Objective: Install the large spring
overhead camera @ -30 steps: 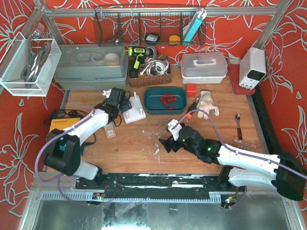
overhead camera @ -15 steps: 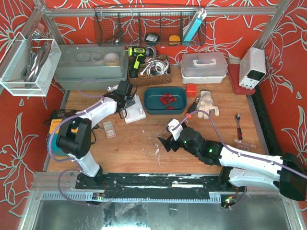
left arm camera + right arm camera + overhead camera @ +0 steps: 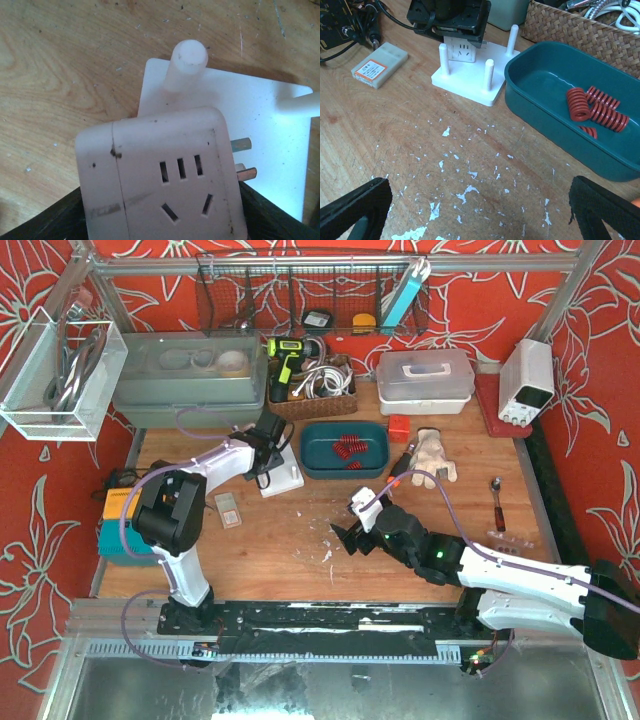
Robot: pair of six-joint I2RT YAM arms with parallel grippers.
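Several red springs [image 3: 346, 446] lie in a teal tray [image 3: 322, 467]; they also show in the right wrist view [image 3: 595, 109], the thickest coil [image 3: 576, 104] at their left. A white peg plate [image 3: 283, 480] stands left of the tray, with three upright pegs in the right wrist view [image 3: 489, 74]. My left gripper [image 3: 268, 443] is closing on a white plug adapter [image 3: 165, 175] that rests on the plate [image 3: 272, 125], beside one peg [image 3: 187, 62]. My right gripper [image 3: 345, 538] is open and empty above bare wood [image 3: 480, 215], well short of the tray [image 3: 540, 120].
A small grey box with an orange label [image 3: 379, 64] lies left of the plate. A wicker basket [image 3: 312, 400] stands behind the tray. A red cube [image 3: 399, 427], a glove [image 3: 432, 455] and a spoon [image 3: 496, 502] lie to the right. White paint flecks [image 3: 470, 190] dot the wood.
My left gripper has come down over the peg plate, closing on the adapter. The right arm has barely moved.
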